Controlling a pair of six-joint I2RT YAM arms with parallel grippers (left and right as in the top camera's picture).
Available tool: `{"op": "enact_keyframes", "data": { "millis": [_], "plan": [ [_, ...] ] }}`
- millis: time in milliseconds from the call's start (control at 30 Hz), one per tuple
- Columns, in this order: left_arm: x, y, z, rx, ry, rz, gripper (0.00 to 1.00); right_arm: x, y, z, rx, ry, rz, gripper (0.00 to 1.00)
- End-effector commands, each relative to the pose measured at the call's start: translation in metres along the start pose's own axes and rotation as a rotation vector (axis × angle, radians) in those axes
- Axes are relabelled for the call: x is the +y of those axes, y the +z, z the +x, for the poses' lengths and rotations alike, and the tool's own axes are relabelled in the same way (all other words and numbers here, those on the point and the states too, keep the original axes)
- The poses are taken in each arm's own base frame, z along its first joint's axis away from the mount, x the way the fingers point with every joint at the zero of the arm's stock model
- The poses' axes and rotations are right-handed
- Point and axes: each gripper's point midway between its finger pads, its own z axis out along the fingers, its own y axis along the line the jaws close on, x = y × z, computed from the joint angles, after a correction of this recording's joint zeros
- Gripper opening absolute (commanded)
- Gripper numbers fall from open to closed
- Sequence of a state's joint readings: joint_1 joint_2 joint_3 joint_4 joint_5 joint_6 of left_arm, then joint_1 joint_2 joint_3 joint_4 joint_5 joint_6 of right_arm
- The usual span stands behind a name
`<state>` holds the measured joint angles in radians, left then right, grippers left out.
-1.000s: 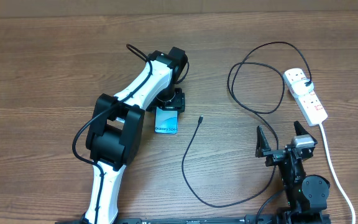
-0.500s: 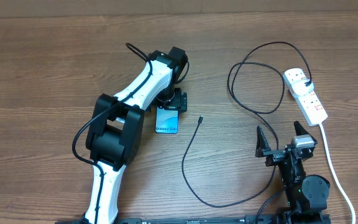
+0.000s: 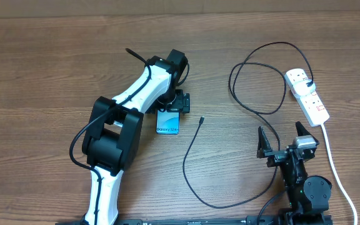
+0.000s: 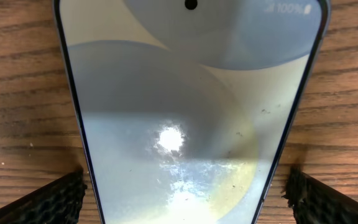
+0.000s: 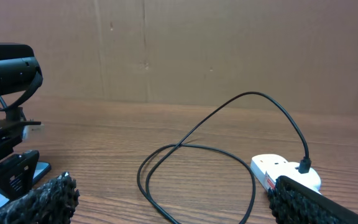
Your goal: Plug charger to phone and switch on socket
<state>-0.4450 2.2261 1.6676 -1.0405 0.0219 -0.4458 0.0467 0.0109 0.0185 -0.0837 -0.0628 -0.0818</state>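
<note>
1. The phone [image 3: 167, 120] lies flat on the wooden table [image 3: 42, 62], left of centre. Its bright blue screen faces up, with dark "Galaxy S24" lettering along its near short end.
2. In the left wrist view the phone [image 4: 185, 124] is a glossy slab with thin dark edges and rounded corners. A lamp glares off the glass, a small black camera dot sits at the top, and a faint "100%" shows in the upper right corner.
3. The left gripper [image 3: 170, 105] hangs over the phone's far end with its fingers spread wide. One ribbed black pad [image 4: 48, 202] shows just beside each long edge.
4. The right gripper [image 3: 280, 134] sits near the right front of the table. Its dark, pointed fingers [image 3: 262, 142] are splayed apart and hold nothing.
5. The charger cable [image 3: 186, 162] is thin, black and round. Its small connector tip [image 3: 201, 119] lies just right of the phone, apart from it. The cable curves toward the near edge, then loops at the far right.
6. The cable's black plug [image 3: 310, 83] sits in the white power strip [image 3: 307, 95] at the far right. The strip is a smooth elongated bar with red markings whose text is too small to read.
7. A thick white cord [image 3: 333, 162] runs from the strip toward the near edge.
</note>
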Motion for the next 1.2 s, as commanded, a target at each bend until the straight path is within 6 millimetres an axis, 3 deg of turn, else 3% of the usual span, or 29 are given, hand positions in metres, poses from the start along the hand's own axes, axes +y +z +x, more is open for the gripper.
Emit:
{"op": "enact_keyframes", "data": {
  "millis": [0, 433, 1167],
  "plan": [
    [0.0119, 0.0375, 0.0275, 0.113, 0.0, -0.057, 0.99, -0.001, 0.0002, 0.0025, -0.001, 0.003, 0.007, 1.0],
    [0.0139, 0.0386, 0.0283, 0.113, 0.0, -0.067, 0.81, -0.0011, 0.0002, 0.0026, 0.0, 0.003, 0.007, 1.0],
    [0.0179, 0.036, 0.0261, 0.109, -0.005, -0.08, 0.76, -0.001, 0.0002, 0.0025, -0.001, 0.003, 0.007, 1.0]
  ]
}}
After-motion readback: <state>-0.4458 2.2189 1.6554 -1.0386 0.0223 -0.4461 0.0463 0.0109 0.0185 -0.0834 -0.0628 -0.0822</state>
